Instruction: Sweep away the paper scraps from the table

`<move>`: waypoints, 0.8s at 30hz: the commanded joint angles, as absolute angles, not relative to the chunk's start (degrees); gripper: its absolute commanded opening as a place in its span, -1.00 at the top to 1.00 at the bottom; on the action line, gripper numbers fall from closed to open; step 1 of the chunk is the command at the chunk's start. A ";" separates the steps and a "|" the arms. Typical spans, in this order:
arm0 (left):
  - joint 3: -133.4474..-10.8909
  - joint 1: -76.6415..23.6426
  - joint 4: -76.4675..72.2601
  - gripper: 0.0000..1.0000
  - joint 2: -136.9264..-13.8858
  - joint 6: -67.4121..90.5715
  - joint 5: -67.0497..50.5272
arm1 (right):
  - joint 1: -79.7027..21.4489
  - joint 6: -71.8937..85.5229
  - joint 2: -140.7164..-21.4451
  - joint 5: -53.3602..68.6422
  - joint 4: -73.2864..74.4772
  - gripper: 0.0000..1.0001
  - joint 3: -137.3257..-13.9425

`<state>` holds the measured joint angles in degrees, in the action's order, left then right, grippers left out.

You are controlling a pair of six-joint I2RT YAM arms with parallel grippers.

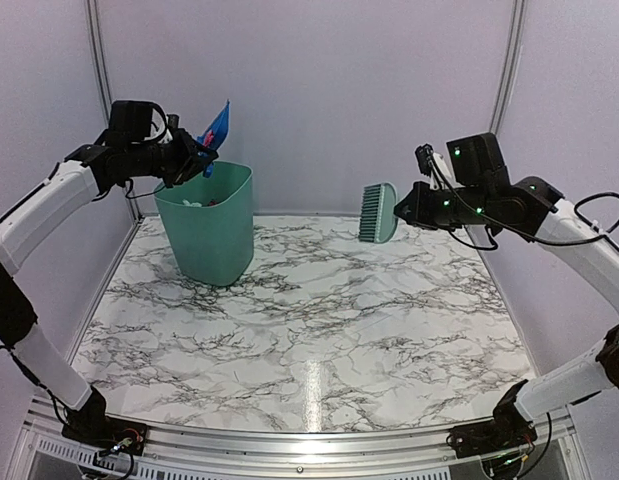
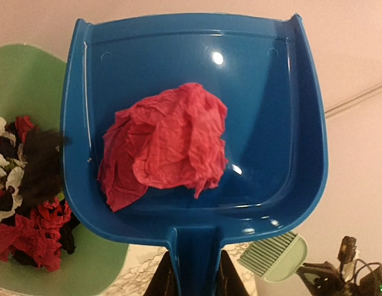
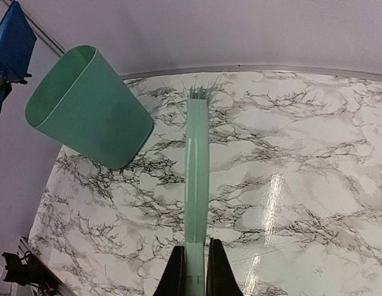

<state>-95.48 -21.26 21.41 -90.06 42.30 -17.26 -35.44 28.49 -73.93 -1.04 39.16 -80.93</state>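
While the left gripper (image 1: pixel 194 160) is clamped on the handle of the blue dustpan (image 2: pixel 274 123) and holds it just above the green bin (image 1: pixel 211 240), off toward one side of its mouth, I judge the step in hand to be the tip-out. One crumpled red wad (image 2: pixel 169 145) sits in the middle of the pan, and the other paper scraps (image 2: pixel 30 228), red, black and white, lie inside the bin. To do this well I would first bring the pan over the centre of the mouth. Then I would roll its open lip downward slowly, so the light wad slides in rather than bouncing off the rim onto the table (image 1: pixel 319 340). The right gripper (image 3: pixel 195 274) is closed around the handle of the mint-green brush (image 3: pixel 197 166), raised over the far right of the marble and well apart from the bin; I would leave it parked. I see no scraps on the marble, though the bin hides the patch behind it and the bin's bottom is out of sight.
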 commanded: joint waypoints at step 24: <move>-82.82 -16.06 -21.86 1.00 -91.31 94.78 -32.09 | -35.33 24.26 -82.01 0.31 29.02 1.00 -86.49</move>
